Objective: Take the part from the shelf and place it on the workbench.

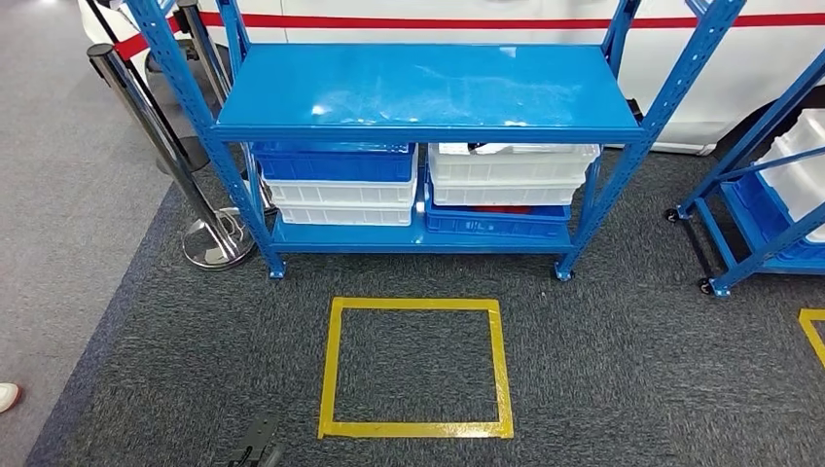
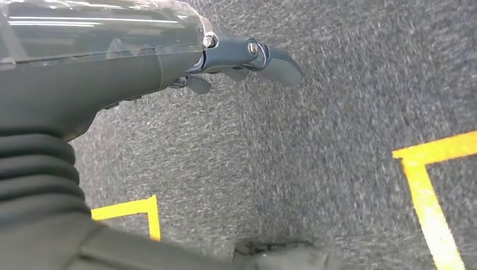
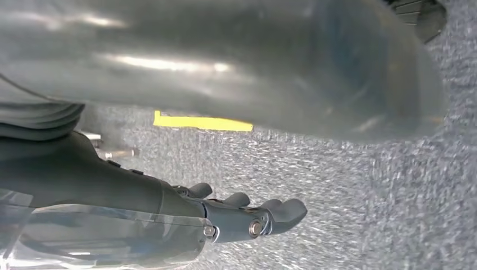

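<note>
We're looking down at the blue shelf [image 1: 418, 92], its top board bare and glossy. On the lower level we see 2 stacks of bins: on the left a blue bin [image 1: 336, 161] sits on a white bin [image 1: 340, 202], and on the right a white bin [image 1: 511, 173] sits on a blue one [image 1: 496, 222]. Something white and dark lies inside that upper right white bin, and we can't tell whether it is the part. On the grey carpet [image 1: 623, 370] in front of the shelf there's a square of yellow tape [image 1: 331, 365]. A chrome stanchion [image 1: 209, 238] stands just left of the shelf, and a second blue rack [image 1: 769, 195] with white bins is off to the right.

Our left hand [image 2: 247, 59] hangs over the carpet, fingers loosely extended and holding nothing. Our right hand [image 3: 247, 216] also hangs over the carpet, fingers stretched out and apart, with nothing in it.
</note>
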Available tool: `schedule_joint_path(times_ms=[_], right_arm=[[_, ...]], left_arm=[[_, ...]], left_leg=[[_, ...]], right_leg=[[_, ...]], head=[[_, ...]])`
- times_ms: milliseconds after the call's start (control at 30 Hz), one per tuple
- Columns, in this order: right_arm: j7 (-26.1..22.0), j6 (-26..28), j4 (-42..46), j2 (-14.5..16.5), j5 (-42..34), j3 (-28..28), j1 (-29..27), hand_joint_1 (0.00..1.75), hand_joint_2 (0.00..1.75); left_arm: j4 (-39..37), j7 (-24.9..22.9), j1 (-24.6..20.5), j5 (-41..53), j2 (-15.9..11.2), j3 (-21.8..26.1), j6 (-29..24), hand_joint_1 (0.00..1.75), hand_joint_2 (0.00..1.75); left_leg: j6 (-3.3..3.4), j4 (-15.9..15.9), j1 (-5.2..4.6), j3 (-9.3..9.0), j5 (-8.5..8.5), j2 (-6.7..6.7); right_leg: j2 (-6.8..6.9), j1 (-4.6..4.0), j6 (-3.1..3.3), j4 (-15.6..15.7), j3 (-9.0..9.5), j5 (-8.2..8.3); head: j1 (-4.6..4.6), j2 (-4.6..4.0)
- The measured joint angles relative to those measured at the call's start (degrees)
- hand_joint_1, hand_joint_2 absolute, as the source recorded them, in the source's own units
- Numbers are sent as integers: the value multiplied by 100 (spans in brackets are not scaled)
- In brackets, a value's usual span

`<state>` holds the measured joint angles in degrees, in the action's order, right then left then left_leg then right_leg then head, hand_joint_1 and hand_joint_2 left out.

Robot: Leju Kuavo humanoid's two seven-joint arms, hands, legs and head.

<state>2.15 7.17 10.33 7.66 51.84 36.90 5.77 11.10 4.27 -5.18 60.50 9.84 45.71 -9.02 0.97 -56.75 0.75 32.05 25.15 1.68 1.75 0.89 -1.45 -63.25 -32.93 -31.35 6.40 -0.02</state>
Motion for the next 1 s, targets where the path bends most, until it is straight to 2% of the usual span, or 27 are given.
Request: schedule_joint_path(times_ms=[67, 100, 133, 167, 233, 267, 300, 400, 433, 500, 567, 600, 633, 667, 733, 767, 800, 867, 933, 1000], right_arm=[[20, 40, -1, 0, 50, -2, -20, 0, 0], [45, 57, -1, -1, 68, -3, -28, 0, 0], [72, 68, -1, -2, 83, -3, -33, 0, 0], [99, 77, -1, -2, 99, -3, -34, 0, 0], [131, 99, -1, -3, 139, -3, -30, 0, 0], [144, 118, -1, -3, 161, -4, -23, 0, 0], [156, 137, -1, -1, 175, -5, -17, 0, 0], [180, 167, -1, 8, 187, -7, -5, 0, 131], [181, 168, -1, 13, 189, -7, -1, 0, 175], [177, 169, 0, 22, 199, -6, 9, 0, 175], [150, 152, 9, 21, 190, -14, 12, 0, 175], [131, 135, 27, 21, 155, -33, 11, 0, 175], [112, 115, 58, 19, 98, -64, 10, 0, 175], [98, 96, 104, 18, 16, -108, 11, 0, 175], [79, 64, 207, 16, -176, -209, 17, 0, 175], [73, 47, 255, 12, -280, -265, 19, 0, 131], [67, 30, 299, 3, -388, -323, 19, 0, 87], [58, -6, 372, -26, -613, -457, 7, 0, 0], [43, -39, 433, -65, -848, -607, -32, 0, 0], [28, -65, 467, -95, -1019, -722, -83, 0, 0]], left_arm=[[0, -1, -18, 0, 4, 2, -16, 0, 175], [0, -2, -16, 0, 6, 4, -19, 0, 175], [0, -2, -12, 1, 7, 8, -21, 0, 175], [0, -3, -10, 2, 10, 12, -23, 0, 175], [0, -4, -14, 3, 22, 23, -26, 0, 175], [0, -12, -17, 5, 28, 29, -28, 0, 175], [0, -24, -19, 8, 32, 34, -28, 0, 175], [0, -85, -17, 36, 37, 38, 19, 0, 175], [0, -109, -17, 51, 37, 39, 44, 0, 175], [0, -162, -24, 80, 38, 39, 73, 0, 175], [0, -207, -10, 71, 39, 33, 82, 0, 175], [0, -223, 22, 33, 38, 14, 88, 0, 175], [-1, -234, 70, -30, 34, -19, 93, 0, 175], [-1, -243, 126, -122, 28, -66, 102, 0, 175], [-2, -260, 228, -346, 4, -182, 121, 0, 175], [-2, -266, 264, -466, -11, -248, 136, 0, 131], [-2, -270, 300, -590, -28, -321, 152, 0, 87], [-2, -279, 381, -847, -57, -487, 190, 0, 0], [1, -287, 458, -1113, -84, -669, 222, 0, 0], [9, -290, 487, -1308, -107, -807, 242, 0, 0]], left_leg=[[26, -2, -8, 21, -8, -50], [30, -6, -12, 25, -8, -77], [29, -12, -13, 26, -8, -106], [24, -20, -11, 23, -6, -134], [-11, -52, -18, 19, 10, -181], [-39, -74, -29, 26, 20, -201], [-72, -90, -40, 35, 25, -213], [-179, -93, -37, 53, 21, -222], [-213, -149, -28, 78, 69, -216], [-262, -590, -11, 269, 355, -203], [-287, -1369, -6, 608, 740, -200], [-292, -1658, -5, 731, 833, -199], [-286, -1754, -6, 765, 818, -199], [-269, -1609, -8, 684, 693, -199], [-195, -834, -22, 297, 321, -189], [-158, -465, -36, 117, 199, -178], [-128, -224, -51, 4, 137, -170], [-95, -105, -78, -42, 132, -165], [-40, -47, -53, -58, 92, -167], [11, 16, -20, -81, 53, -162]], right_leg=[[-132, 0, -20, -748, -384, -337], [-145, 0, -27, -986, -514, -385], [-149, 2, -28, -1024, -549, -317], [-149, 7, -24, -838, -473, -145], [-160, 21, -5, -91, -126, 254], [-172, 19, 17, 212, 10, 368], [-182, 11, 42, 394, 85, 415], [-184, -8, 154, 467, 87, 433], [-177, -3, 199, 482, 87, 449], [-159, 5, 274, 505, 82, 474], [-145, -12, 304, 501, 69, 475], [-140, -23, 308, 498, 67, 474], [-140, -32, 311, 495, 68, 472], [-144, -39, 311, 493, 75, 470], [-146, -53, 299, 490, 94, 460], [-143, -65, 283, 484, 97, 452], [-136, -73, 259, 481, 94, 448], [-123, -76, 198, 484, 86, 450], [-126, -71, 130, 460, 82, 421], [-140, -72, 86, 309, 22, 298]], head=[[0, 0], [-1, 0], [0, 0], [0, 0], [-1, 0], [0, 0], [1, 0], [3, 0], [3, 0], [3, 0], [3, 0], [3, 0], [3, 0], [3, 0], [3, 0], [3, 0], [3, 0], [3, 0], [2, 0], [1, 0]])
